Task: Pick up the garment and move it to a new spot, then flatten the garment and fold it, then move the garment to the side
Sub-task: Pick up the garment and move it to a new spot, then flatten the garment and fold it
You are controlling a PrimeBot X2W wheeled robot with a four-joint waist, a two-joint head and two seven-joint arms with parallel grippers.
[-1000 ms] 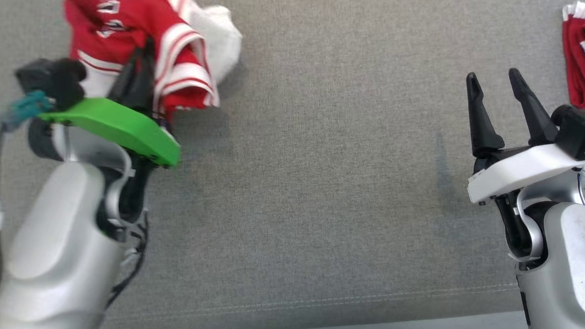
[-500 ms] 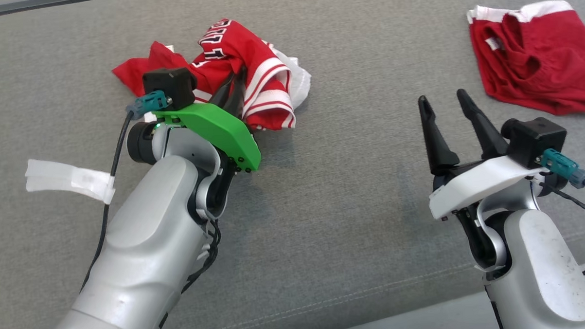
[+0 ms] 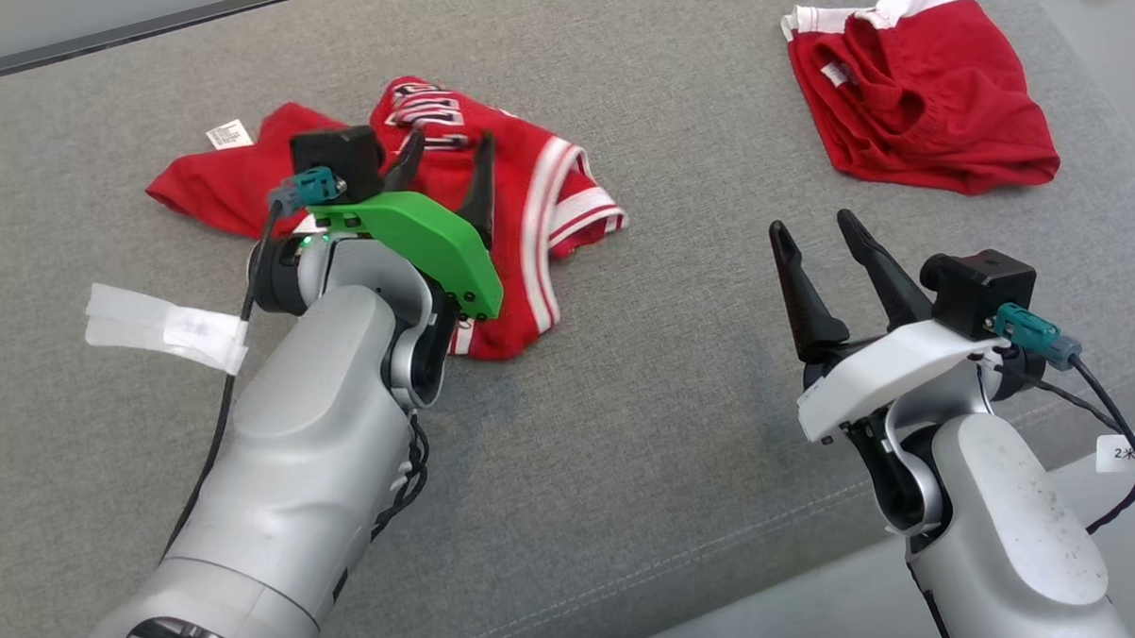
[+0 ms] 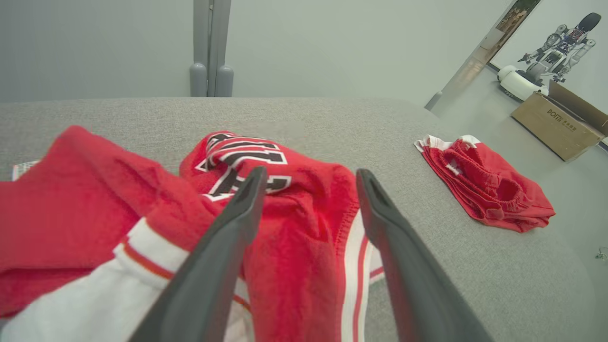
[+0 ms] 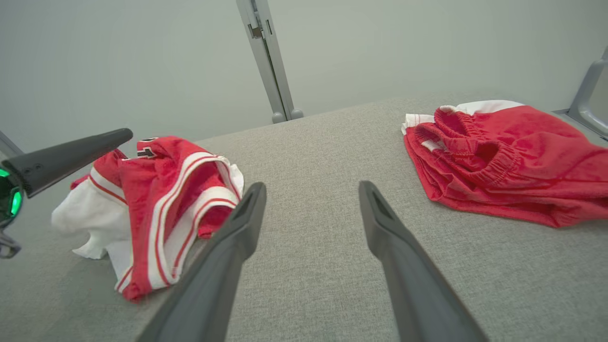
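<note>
**Fig.** Head, L-wrist and R-wrist views, one moment.

**Task item:** a crumpled red fabric jersey w/ white side stripes and black-and-white lettering (image 3: 536,216). It lies loose on the grey woven fabric surface (image 3: 685,428), left of ctr in the head view. A small white printed tag (image 3: 229,134) shows at its far-left edge.

**L gripper** (image 3: 450,144), on a bright green plastic mount (image 3: 414,244): sits over the jersey's middle w/ its two long dark fingers spread apart. In the L-wrist view red cloth shows between and beneath the fingers, but neither finger pinches it. Jaws apart, nothing held. The tips do not touch the cloth.

**R gripper** (image 3: 813,223), on a white plastic mount (image 3: 885,369): over bare fabric, well apart from the jersey, fingers likewise spread, empty.

**Other items:**
- Rumpled red shorts w/ white-trimmed elastic waistband (image 3: 919,99) lie at the far right of the surface, beyond the R gripper and well apart from the jersey.
- A white tape strip (image 3: 162,326) flags out beside the silver L forearm (image 3: 307,441).
- Bkgd, L-wrist view: a brown cardboard box (image 4: 555,126) on the floor, w/ another pale robot (image 4: 563,40) behind it.
- R-wrist view: one L-gripper finger enters from the left edge, above the jersey's left side.
</note>
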